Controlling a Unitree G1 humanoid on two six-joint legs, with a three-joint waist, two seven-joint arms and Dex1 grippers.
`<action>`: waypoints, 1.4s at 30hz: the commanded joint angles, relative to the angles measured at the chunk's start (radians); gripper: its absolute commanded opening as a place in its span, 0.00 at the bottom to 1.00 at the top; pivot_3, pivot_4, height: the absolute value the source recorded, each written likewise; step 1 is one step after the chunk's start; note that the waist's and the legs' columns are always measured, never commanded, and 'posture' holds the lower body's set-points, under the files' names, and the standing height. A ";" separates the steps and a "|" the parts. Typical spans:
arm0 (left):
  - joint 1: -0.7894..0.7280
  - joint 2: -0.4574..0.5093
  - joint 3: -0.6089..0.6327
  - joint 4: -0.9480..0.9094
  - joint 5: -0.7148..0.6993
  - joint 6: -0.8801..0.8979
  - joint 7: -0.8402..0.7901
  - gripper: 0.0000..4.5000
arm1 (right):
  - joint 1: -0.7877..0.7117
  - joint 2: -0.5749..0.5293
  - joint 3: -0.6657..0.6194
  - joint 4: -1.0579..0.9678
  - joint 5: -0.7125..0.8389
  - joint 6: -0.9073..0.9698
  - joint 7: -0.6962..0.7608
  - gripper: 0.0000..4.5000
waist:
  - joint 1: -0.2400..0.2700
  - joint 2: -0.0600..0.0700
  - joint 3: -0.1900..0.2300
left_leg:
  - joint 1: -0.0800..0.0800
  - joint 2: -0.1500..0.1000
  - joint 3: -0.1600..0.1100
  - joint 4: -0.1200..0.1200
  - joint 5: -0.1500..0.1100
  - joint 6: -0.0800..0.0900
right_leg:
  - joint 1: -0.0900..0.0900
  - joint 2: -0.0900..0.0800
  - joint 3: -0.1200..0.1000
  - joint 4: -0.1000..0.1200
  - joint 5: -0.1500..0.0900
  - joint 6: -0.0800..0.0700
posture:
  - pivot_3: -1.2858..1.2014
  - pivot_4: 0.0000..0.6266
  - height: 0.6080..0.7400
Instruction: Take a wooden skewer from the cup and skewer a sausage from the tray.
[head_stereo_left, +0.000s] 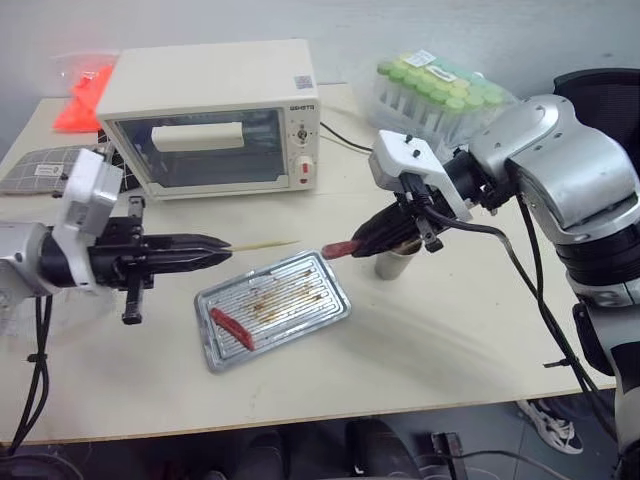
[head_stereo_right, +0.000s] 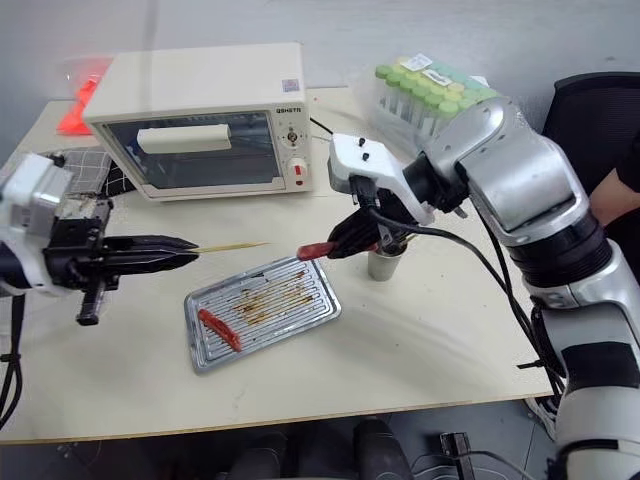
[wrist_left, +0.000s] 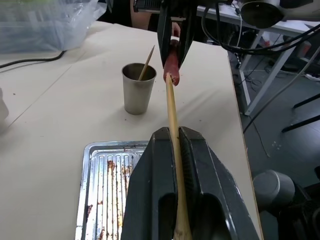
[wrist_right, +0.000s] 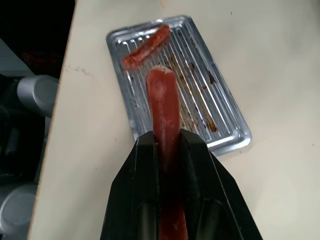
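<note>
My table (head_stereo_left: 430, 360) carries a cream toaster oven (head_stereo_left: 210, 115); there's small lettering above its knobs, but I can't make it out. Behind my right arm is a clear box of green-capped tubes (head_stereo_left: 440, 90) with a white label, text too small to read. The tray (head_stereo_left: 275, 308) sits in front of the oven and holds one bright red sausage (head_stereo_left: 232, 328) in its near-left corner. The cup (head_stereo_left: 395, 265) stands just right of the tray, one stick in it. My left gripper (head_stereo_left: 215, 248) is clamped on the wooden skewer (head_stereo_left: 262, 244), tip pointing right. My right gripper (head_stereo_left: 362, 240) is clamped on the sausage (head_stereo_left: 338, 248), above the tray's far edge. In the left wrist view the skewer tip sits right at the sausage end.
</note>
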 joint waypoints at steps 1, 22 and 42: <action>-0.020 0.003 0.006 0.010 0.014 -0.020 -0.018 0.00 | -0.007 -0.017 -0.046 -0.037 0.027 0.020 -0.016 0.07 | 0.000 0.000 0.000 | 0.000 0.000 0.000 0.000 0.000 0.000 | 0.000 0.000 0.000 0.000 0.000 0.000 | 0.52 0.24 1.00; -0.079 -0.042 -0.073 0.009 0.036 -0.022 -0.046 0.00 | -0.039 -0.006 -0.064 -0.025 0.074 0.049 -0.068 0.07 | 0.003 0.000 0.000 | -0.001 0.000 0.000 0.002 0.000 0.000 | 0.000 0.000 0.000 0.001 0.000 0.000 | 0.52 0.24 1.00; -0.116 -0.038 -0.079 0.048 0.077 -0.039 -0.077 0.00 | -0.015 -0.043 -0.068 -0.047 0.097 0.037 -0.073 0.07 | 0.003 0.000 0.000 | -0.001 -0.001 0.000 0.003 0.000 0.001 | 0.000 0.000 0.000 0.001 0.000 0.000 | 0.52 0.24 1.00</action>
